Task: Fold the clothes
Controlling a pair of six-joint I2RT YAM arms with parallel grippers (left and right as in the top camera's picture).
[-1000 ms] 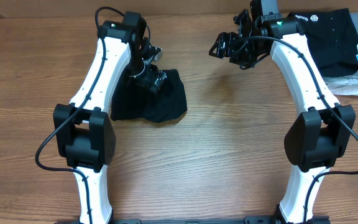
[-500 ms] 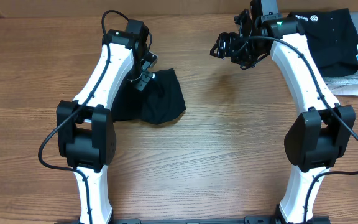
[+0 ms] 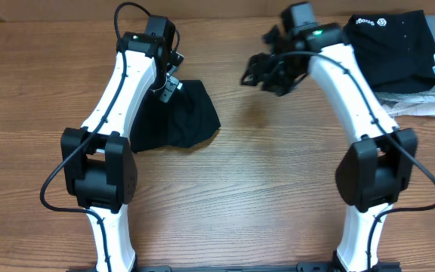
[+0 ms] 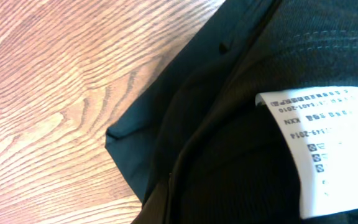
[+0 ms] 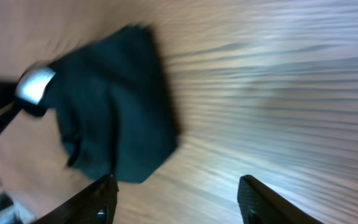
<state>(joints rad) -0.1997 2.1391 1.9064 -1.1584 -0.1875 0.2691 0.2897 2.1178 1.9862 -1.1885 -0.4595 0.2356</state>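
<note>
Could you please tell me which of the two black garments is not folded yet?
The plain black T-shirt left of centre: it lies bunched on the wooden table, while the black garment with white logo print lies folded far right.

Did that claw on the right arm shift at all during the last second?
Yes. The right gripper has swung away from the folded black garment at the table's edge, toward the black T-shirt.

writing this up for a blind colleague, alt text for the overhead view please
A crumpled black T-shirt lies on a wooden table, the left gripper shut on its top edge. The right gripper hovers open over bare wood to its right, near a stack of folded garments.
</note>
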